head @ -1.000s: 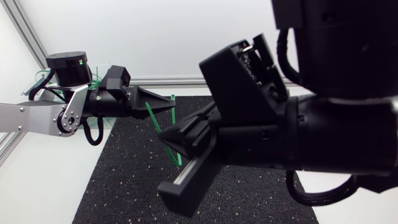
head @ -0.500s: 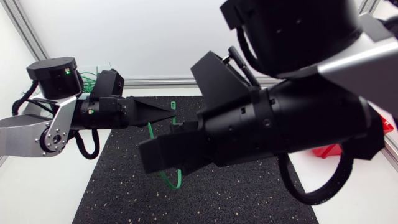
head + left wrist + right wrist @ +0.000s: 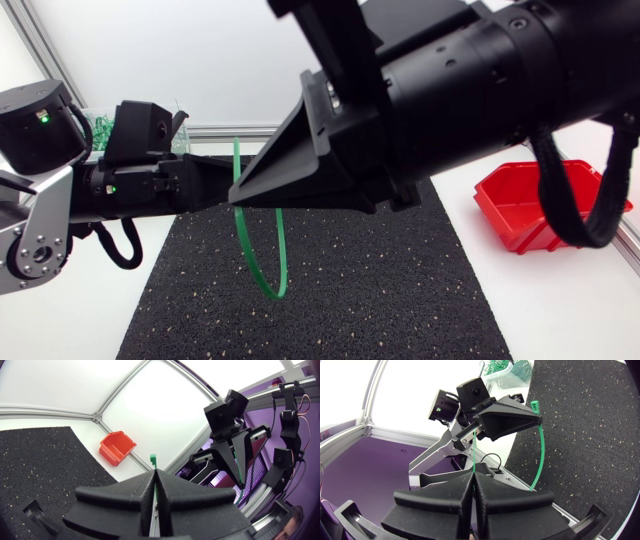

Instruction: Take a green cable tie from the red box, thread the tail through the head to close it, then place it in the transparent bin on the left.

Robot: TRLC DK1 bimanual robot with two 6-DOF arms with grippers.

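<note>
1. Tie (image 3: 262,270) hangs as a loop over the mat (image 3: 400,290), its top hidden between the grippers.
2. Left gripper (image 3: 155,480) is clamped on the tie's head end.
3. Right gripper (image 3: 472,479) pinches its tail.
4. Box (image 3: 530,205) is partly covered; bin (image 3: 100,125) is mostly visible.

No writing, label, brand, number or sign can be read in any of the three views; the arms, the bins and the mat show no legible print.
</note>
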